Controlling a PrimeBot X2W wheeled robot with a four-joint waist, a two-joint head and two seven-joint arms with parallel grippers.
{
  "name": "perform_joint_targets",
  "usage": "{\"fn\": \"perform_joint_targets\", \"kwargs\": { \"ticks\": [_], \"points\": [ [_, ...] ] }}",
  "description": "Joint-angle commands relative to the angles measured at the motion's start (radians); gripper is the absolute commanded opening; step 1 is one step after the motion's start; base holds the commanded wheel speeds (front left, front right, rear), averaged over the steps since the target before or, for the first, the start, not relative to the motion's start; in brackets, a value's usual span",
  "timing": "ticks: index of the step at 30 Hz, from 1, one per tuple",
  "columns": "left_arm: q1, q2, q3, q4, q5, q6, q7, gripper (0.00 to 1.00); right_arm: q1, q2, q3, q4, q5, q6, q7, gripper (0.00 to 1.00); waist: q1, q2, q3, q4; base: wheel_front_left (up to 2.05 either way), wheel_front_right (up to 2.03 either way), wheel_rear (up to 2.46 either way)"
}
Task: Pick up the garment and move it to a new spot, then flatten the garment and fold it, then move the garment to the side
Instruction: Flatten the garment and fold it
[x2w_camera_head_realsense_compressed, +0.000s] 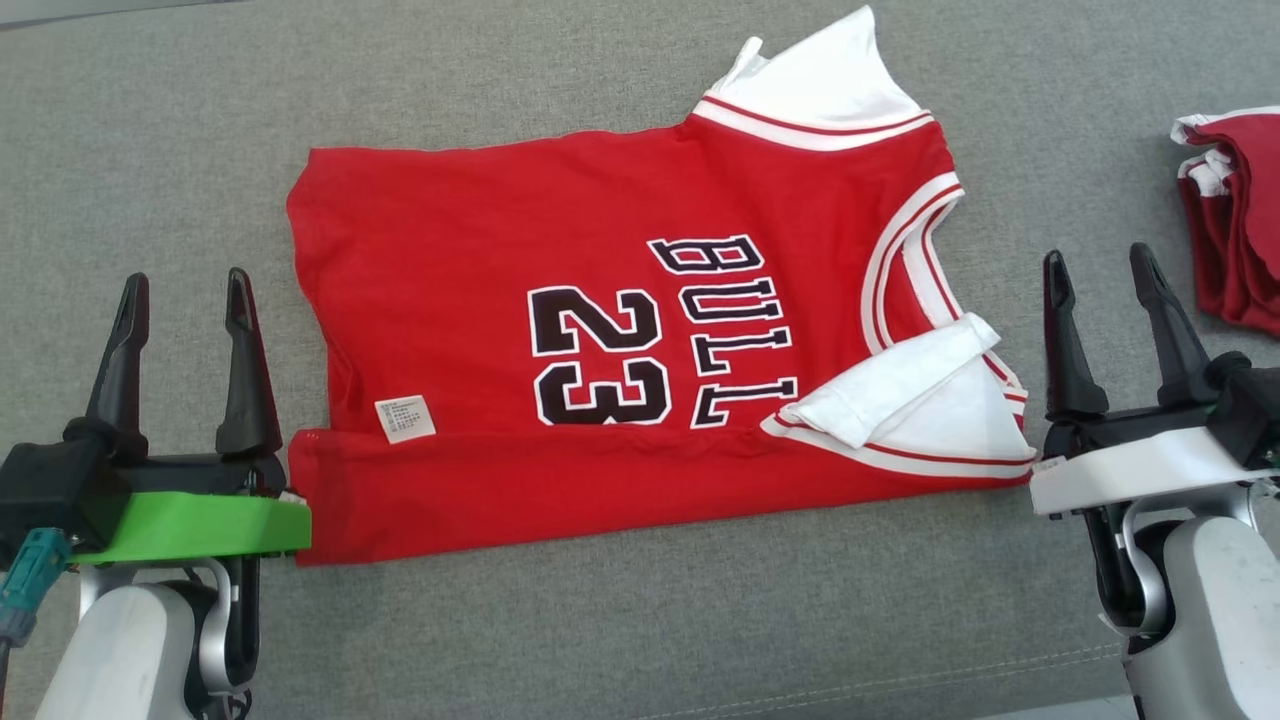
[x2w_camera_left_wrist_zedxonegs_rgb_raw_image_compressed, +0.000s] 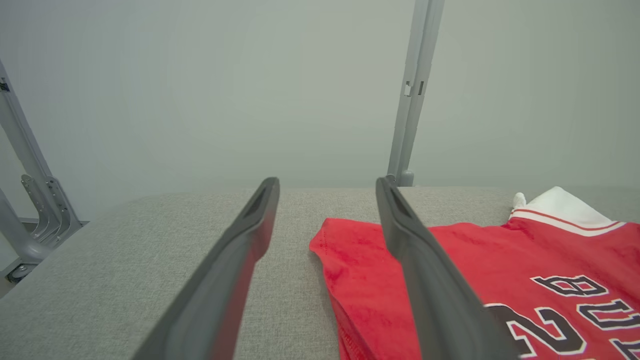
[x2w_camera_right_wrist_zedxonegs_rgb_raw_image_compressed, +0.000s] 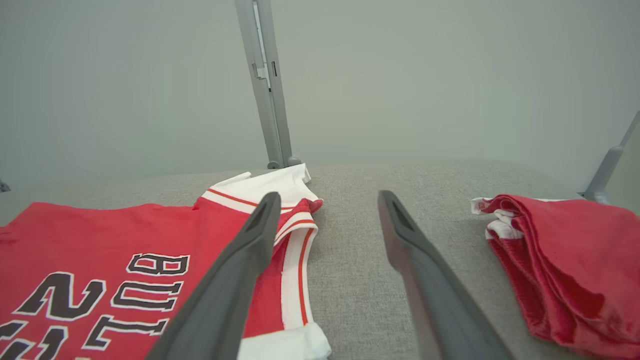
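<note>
The garment (x2w_camera_head_realsense_compressed: 600, 330) is a red basketball jersey with white trim and black "BULL 23" lettering, spread flat on the grey table with its near long edge folded over. It also lies in the left wrist view (x2w_camera_left_wrist_zedxonegs_rgb_raw_image_compressed: 500, 270) and in the right wrist view (x2w_camera_right_wrist_zedxonegs_rgb_raw_image_compressed: 100, 260). My left gripper (x2w_camera_head_realsense_compressed: 185, 295) stands open just left of the jersey's near left corner, nothing between its fingers (x2w_camera_left_wrist_zedxonegs_rgb_raw_image_compressed: 240, 260). At the jersey's near right corner my right gripper (x2w_camera_head_realsense_compressed: 1105, 270) is open too, fingers (x2w_camera_right_wrist_zedxonegs_rgb_raw_image_compressed: 240, 265) empty.
A second red and white garment (x2w_camera_head_realsense_compressed: 1235, 225) lies bunched at the table's right edge, also in the right wrist view (x2w_camera_right_wrist_zedxonegs_rgb_raw_image_compressed: 560, 260). Grey frame posts (x2w_camera_left_wrist_zedxonegs_rgb_raw_image_compressed: 412, 100) rise behind the table's far edge. The grey table (x2w_camera_head_realsense_compressed: 600, 640) has bare room in front and to the left.
</note>
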Motion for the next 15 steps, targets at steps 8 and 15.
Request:
{"fn": "perform_joint_targets", "kwargs": {
  "ticks": [8, 15],
  "points": [
    [0.041, -0.007, 0.037, 0.030, 0.020, -0.063, -0.007, 1.00, 0.008, 0.016, 0.009, 0.028, -0.011, -0.001, -0.019, 1.00, 0.0000, 0.0000, -0.004, -0.001, 0.00, 0.00, 0.00],
    [0.065, -0.020, 0.015, 0.080, 0.011, -0.097, -0.006, 1.00, 0.047, 0.028, -0.009, 0.058, 0.004, -0.001, -0.020, 1.00, 0.0000, 0.0000, 0.001, 0.016, 0.00, 0.00, 0.00]
  ]
}}
